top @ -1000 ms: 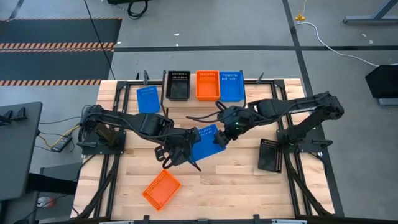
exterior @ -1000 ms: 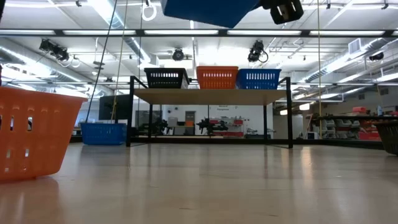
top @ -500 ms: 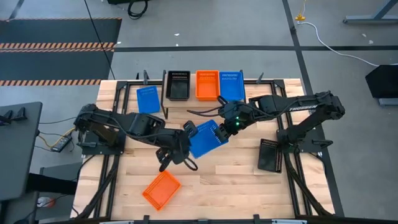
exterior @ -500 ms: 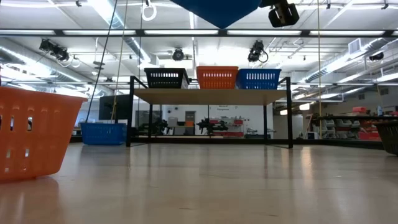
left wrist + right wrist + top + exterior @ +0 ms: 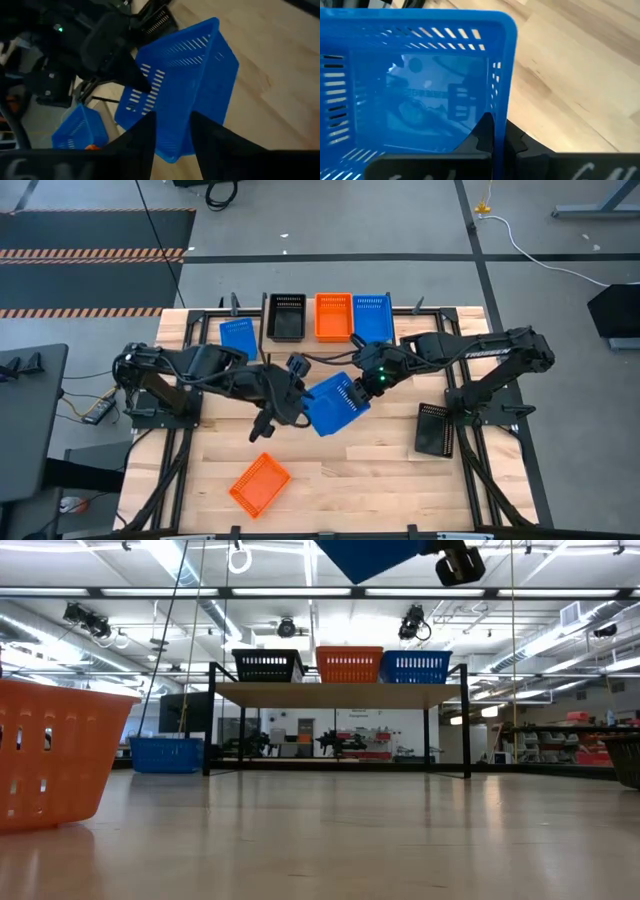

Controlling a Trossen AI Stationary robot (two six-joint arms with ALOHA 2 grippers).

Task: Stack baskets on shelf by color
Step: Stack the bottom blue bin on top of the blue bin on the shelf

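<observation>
A blue basket (image 5: 335,404) hangs in the air over the table's middle, with my right gripper (image 5: 367,384) shut on it. Its underside shows at the top of the low view (image 5: 368,554). My left gripper (image 5: 172,125) stands open just left of that basket (image 5: 185,85), its fingers framing the basket's near corner without a hold. On the shelf (image 5: 340,694) at the far edge stand a black basket (image 5: 286,317), an orange basket (image 5: 334,316) and a blue basket (image 5: 372,318), side by side on their bottoms. My right gripper pinches one wall of the basket (image 5: 498,117) near a corner, one finger (image 5: 484,131) inside the basket and one outside. The fingers slant down from the table's right side. The basket hangs clear of the table, tilted, stretching away to the gripper's left.
Another blue basket (image 5: 238,338) lies on the table left of the shelf. An orange basket (image 5: 260,483) sits near the front edge and a black one (image 5: 434,428) at the right, beside the right arm's base.
My left gripper has opened and let go of the blue basket, then risen while rolling. My right gripper has shut on the basket's wall. The basket stays in the air, now tipped and turned a little in the right gripper.
</observation>
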